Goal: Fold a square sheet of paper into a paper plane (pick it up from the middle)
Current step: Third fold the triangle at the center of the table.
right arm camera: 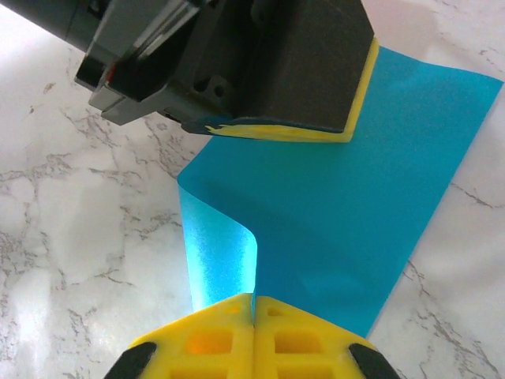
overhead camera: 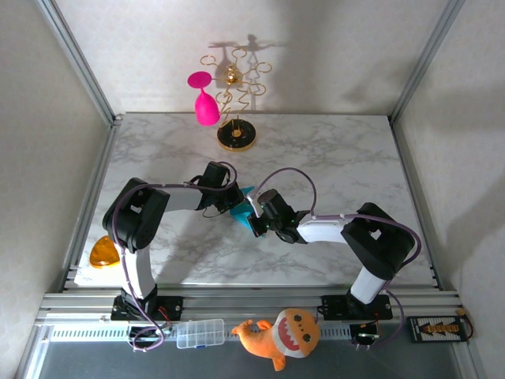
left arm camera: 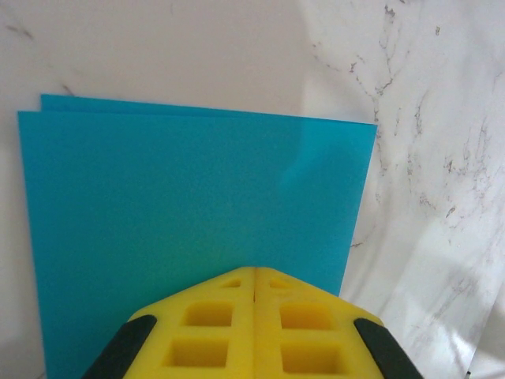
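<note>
Clamped by right gripper (right arm camera: 254, 304) on square sheet of paper (right arm camera: 339, 213) at 6 o'clock, pinned under closed left gripper (left arm camera: 254, 278) at 12; could skew 2 layers if tugged.

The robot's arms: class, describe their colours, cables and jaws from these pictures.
The left arm and right arm have white links and bulky black joint housings. A purplish cable loops along each. Their jaws carry yellow foam pads moulded with square holes, with black backing.
</note>
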Motion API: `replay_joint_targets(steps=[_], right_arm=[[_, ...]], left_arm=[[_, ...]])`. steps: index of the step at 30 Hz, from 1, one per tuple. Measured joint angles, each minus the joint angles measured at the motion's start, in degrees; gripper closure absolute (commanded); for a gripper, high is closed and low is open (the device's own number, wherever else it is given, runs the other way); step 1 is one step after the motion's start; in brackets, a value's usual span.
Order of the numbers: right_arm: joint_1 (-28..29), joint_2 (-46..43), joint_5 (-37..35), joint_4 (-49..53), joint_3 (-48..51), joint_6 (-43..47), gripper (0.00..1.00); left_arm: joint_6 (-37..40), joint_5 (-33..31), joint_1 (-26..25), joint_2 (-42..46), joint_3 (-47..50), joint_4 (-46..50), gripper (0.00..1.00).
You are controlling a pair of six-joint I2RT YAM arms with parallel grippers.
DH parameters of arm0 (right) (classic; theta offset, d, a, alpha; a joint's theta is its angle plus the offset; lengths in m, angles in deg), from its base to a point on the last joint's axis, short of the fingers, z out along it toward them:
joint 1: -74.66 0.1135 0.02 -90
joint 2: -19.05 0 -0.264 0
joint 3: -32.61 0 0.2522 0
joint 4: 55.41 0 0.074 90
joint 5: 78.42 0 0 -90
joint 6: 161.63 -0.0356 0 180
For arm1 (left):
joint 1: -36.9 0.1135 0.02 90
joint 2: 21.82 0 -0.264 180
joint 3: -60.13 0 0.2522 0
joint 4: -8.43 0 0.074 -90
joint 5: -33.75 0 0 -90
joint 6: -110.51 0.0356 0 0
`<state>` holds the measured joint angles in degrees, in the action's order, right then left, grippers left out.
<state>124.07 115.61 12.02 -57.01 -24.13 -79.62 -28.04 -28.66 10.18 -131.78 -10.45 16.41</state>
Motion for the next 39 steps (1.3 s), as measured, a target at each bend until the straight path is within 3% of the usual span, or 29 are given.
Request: replay_joint_targets(steps=[39], right_arm=[[0.0,2.8,-3.9,3.0,-2.1,-0.8,1.00]], left_arm=[[0.5,0.1,-0.1,-0.3,-0.3,-0.2,1.00]])
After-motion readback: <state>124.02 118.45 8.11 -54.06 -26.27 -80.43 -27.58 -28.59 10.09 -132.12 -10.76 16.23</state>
